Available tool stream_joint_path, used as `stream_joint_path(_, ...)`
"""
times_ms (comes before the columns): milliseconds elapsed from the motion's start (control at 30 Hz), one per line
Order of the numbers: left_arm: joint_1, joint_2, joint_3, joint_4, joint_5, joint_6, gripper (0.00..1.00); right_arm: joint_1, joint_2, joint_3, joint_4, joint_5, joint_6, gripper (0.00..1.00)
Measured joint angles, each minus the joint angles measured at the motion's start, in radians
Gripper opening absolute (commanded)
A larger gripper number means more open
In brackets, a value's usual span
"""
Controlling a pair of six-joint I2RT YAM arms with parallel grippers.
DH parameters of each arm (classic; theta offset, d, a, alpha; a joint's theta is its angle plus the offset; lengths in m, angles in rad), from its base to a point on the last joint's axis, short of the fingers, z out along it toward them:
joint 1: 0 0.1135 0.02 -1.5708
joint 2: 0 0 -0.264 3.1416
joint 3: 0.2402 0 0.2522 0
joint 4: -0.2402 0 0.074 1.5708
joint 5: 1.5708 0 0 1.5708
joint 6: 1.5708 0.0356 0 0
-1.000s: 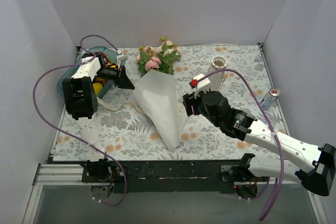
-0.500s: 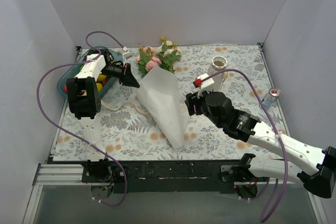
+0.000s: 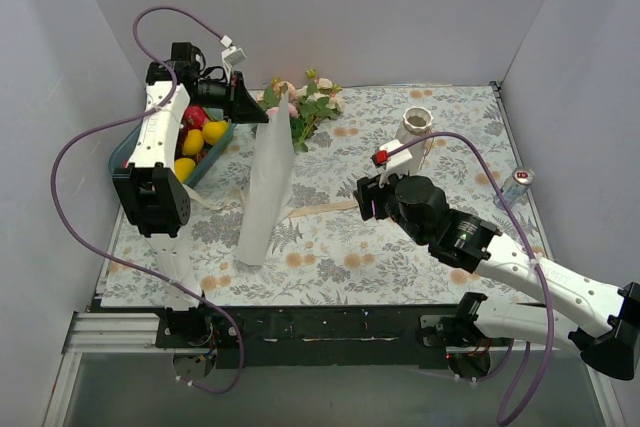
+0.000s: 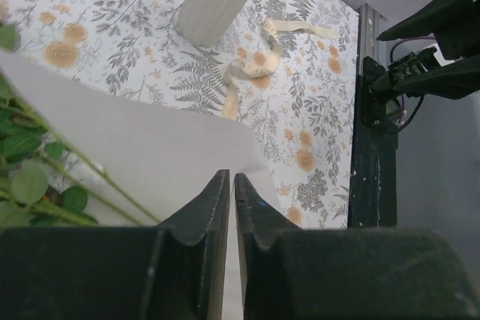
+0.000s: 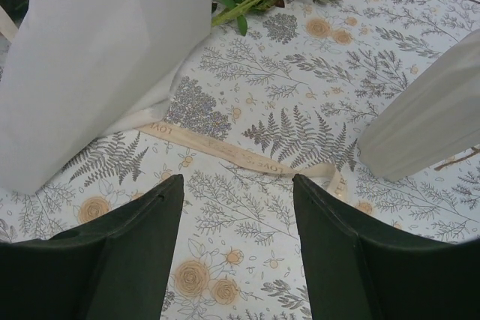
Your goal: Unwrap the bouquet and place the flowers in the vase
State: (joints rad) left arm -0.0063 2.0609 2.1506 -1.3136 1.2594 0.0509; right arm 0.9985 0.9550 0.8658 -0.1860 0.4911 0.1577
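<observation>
My left gripper [image 3: 258, 114] is raised at the back left, shut on the top edge of the white wrapping paper [image 3: 265, 187]. The sheet hangs from it down to the tablecloth. In the left wrist view the jaws [image 4: 231, 176] are closed with the paper [image 4: 135, 140] pinched between them. The flowers [image 3: 303, 105] lie on the table behind the paper, their green stems [image 4: 45, 185] partly under it. A loose cream ribbon [image 3: 322, 209] lies on the cloth. My right gripper [image 3: 366, 197] hovers open over the ribbon [image 5: 240, 157], holding nothing. The white ribbed vase [image 3: 415, 130] stands upright at the back right.
A blue tray [image 3: 214, 154] of coloured fruit sits at the back left, under the left arm. A small silver can [image 3: 520, 180] stands near the right wall. White walls enclose three sides, and a black rail [image 4: 371, 148] runs along the front edge.
The left gripper closed on the paper and rose toward the back left, pulling it from lying flat to hanging upright. The ribbon now lies uncovered. The right arm barely moved.
</observation>
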Motion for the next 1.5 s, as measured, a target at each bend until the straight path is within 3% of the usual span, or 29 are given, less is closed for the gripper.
stream_joint_path(233, -0.153, -0.080, -0.069, 0.113, -0.054, -0.142, 0.12, 0.005, -0.001, 0.000, -0.025, 0.005, 0.000, 0.67)
stream_joint_path(367, -0.246, -0.082, -0.073, 0.175, -0.097, -0.232, 0.22, 0.006, -0.003, 0.000, -0.041, 0.011, 0.002, 0.68)
stream_joint_path(400, -0.257, -0.082, -0.069, 0.188, -0.103, -0.257, 0.28, 0.006, -0.005, 0.000, -0.047, 0.013, 0.003, 0.68)
stream_joint_path(433, -0.263, -0.082, -0.058, 0.198, -0.113, -0.279, 0.40, 0.007, -0.006, 0.000, -0.051, 0.018, 0.004, 0.68)
stream_joint_path(467, -0.264, -0.082, -0.048, 0.210, -0.126, -0.298, 0.54, 0.008, -0.007, 0.000, -0.053, 0.022, 0.004, 0.69)
stream_joint_path(500, -0.261, -0.082, -0.037, 0.222, -0.138, -0.314, 0.74, 0.009, -0.007, 0.000, -0.054, 0.026, 0.005, 0.70)
stream_joint_path(667, -0.234, -0.124, -0.061, 0.283, -0.261, -0.368, 0.85, 0.013, -0.006, 0.000, -0.061, 0.039, 0.008, 0.72)
stream_joint_path(767, -0.182, -0.181, -0.143, 0.323, -0.321, -0.400, 0.85, 0.020, -0.002, 0.000, -0.063, 0.051, 0.011, 0.73)
stream_joint_path(900, -0.028, -0.243, -0.235, 0.357, -0.385, -0.397, 0.84, 0.065, 0.028, 0.000, -0.068, 0.084, 0.011, 0.74)
stream_joint_path(1033, 0.104, -0.317, -0.437, 0.378, -0.471, -0.331, 0.84, 0.151, 0.114, 0.021, -0.077, 0.140, -0.001, 0.75)
stream_joint_path(1200, 0.111, -0.318, -0.658, 0.407, -0.502, -0.301, 0.89, 0.243, 0.211, 0.069, -0.077, 0.191, -0.019, 0.76)
stream_joint_path(1500, 0.112, -0.220, -0.642, 0.546, -0.533, -0.372, 0.96, 0.302, 0.226, 0.099, -0.077, 0.239, -0.028, 0.76)
